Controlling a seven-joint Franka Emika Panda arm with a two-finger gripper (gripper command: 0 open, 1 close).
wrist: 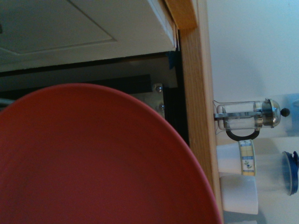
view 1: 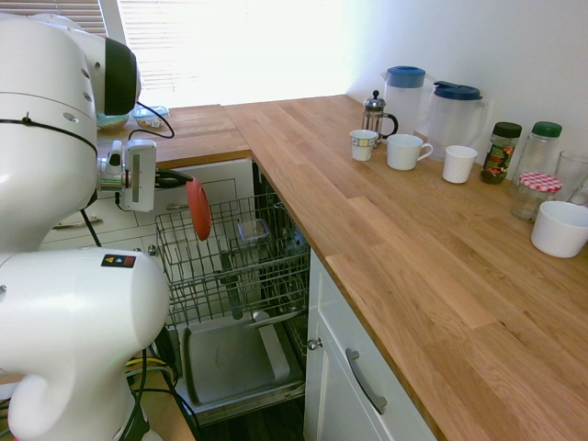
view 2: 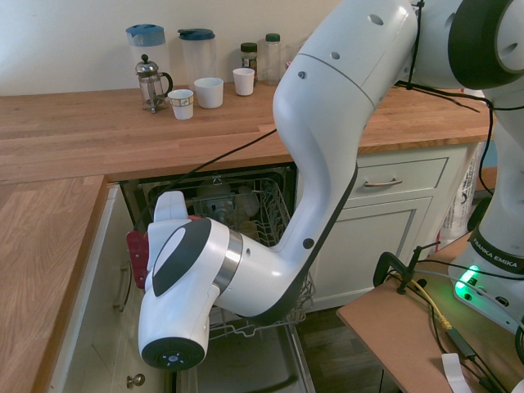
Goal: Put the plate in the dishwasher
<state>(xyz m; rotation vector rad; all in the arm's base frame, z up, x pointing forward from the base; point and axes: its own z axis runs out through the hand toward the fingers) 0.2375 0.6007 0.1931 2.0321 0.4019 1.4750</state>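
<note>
Plate held on edge above the dishwasher rack

Pincer (view 1: pixel 180 180) grips the small round coral-red plastic plate (view 1: pixel 198 209) by its rim, upright, over the built-in dishwasher's grey wire rack (view 1: pixel 241 262) below the wooden bench (view 1: pixel 386 239). It looks light, stiff and somewhat slick, so a rim hold seems the sensible purchase.

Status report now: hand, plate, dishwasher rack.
Hand shut on plate, plate on edge above the dishwasher rack. Not yet slotted. A clear container sits in the rack just beyond.
</note>
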